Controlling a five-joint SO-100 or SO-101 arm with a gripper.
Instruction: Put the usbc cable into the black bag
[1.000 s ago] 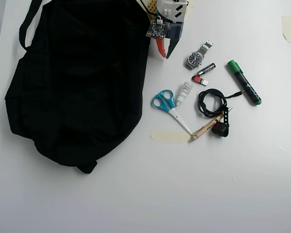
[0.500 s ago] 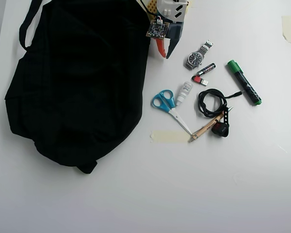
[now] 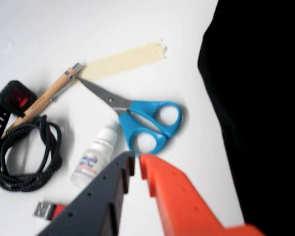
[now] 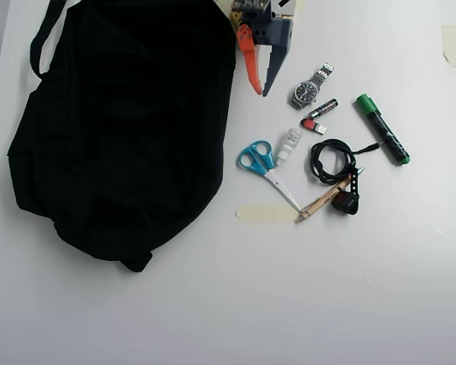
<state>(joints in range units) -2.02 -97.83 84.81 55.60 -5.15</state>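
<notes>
Black cloth is filling the space to the claw's left in the overhead view: the bag (image 4: 121, 129), lying slumped and flat, its edge just beside the orange finger. Compared with a moment ago, the claw (image 4: 260, 90) is now turning at the wrist, so its fingers are tilting up, pointing more outward over the table, and it is reaching slightly further out (it is carrying nothing). Its orange and grey fingers are nearly closed, with only a narrow slit between the tips in the wrist view. That suggests the approach is only beginning. The scissors (image 4: 263, 167) are lying below the tips in the overhead view, between claw and tape (image 4: 264, 214). The cable (image 4: 330, 160) is sitting coiled on the table, well apart from the claw, below and to its right, untouched.
</notes>
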